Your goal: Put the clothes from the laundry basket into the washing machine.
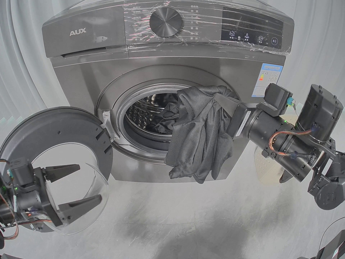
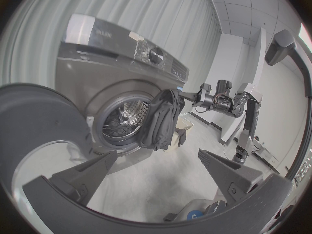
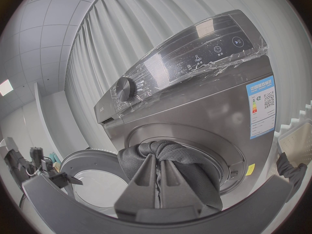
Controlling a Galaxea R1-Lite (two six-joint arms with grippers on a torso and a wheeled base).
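Mid-frame, the right gripper [image 1: 220, 98] is clamped on the bunched top of a dark mesh garment [image 1: 201, 137], seemingly light, limp and best held there.

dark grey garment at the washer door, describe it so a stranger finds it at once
Find the silver washing machine with its round door open. At the opening's right edge, a dark grey garment hangs bunched from the right end effector. Unlike the clothes inside the drum, it dangles outside, below the rim.
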